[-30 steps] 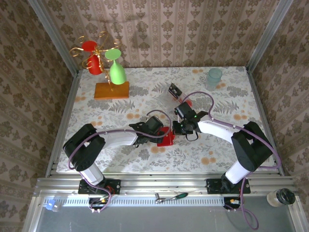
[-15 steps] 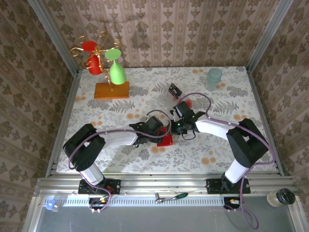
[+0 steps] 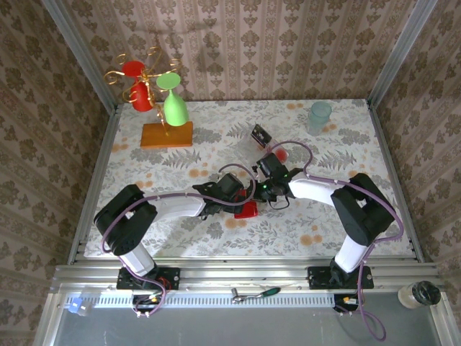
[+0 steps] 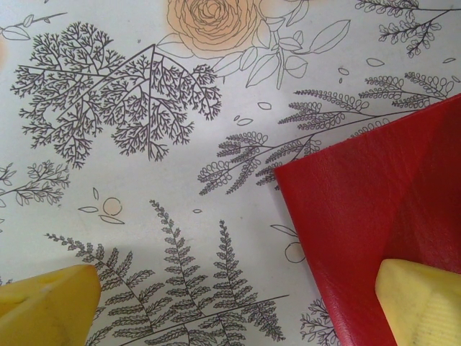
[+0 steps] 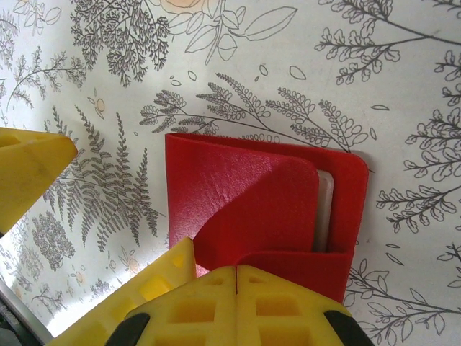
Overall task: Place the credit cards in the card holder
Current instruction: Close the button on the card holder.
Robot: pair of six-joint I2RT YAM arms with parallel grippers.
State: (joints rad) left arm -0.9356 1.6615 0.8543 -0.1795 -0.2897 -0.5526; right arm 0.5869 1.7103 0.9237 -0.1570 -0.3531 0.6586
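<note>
The holder (image 5: 238, 194) lies on the worktop (image 3: 144, 223) between the arms, one flap lifted and a pale edge in its pocket — card or lining, I cannot tell. The right tool (image 5: 236, 288) is clenched, seemingly empty, its tips at the holder's near edge. The left tool (image 4: 230, 299) is released, one pad (image 4: 421, 299) on the red leather. The black card (image 3: 261, 135) lies well apart, further back. Likely the pocket is being worked open — the left pad should pin the holder while the right pushes gently, lest it slide.
</note>
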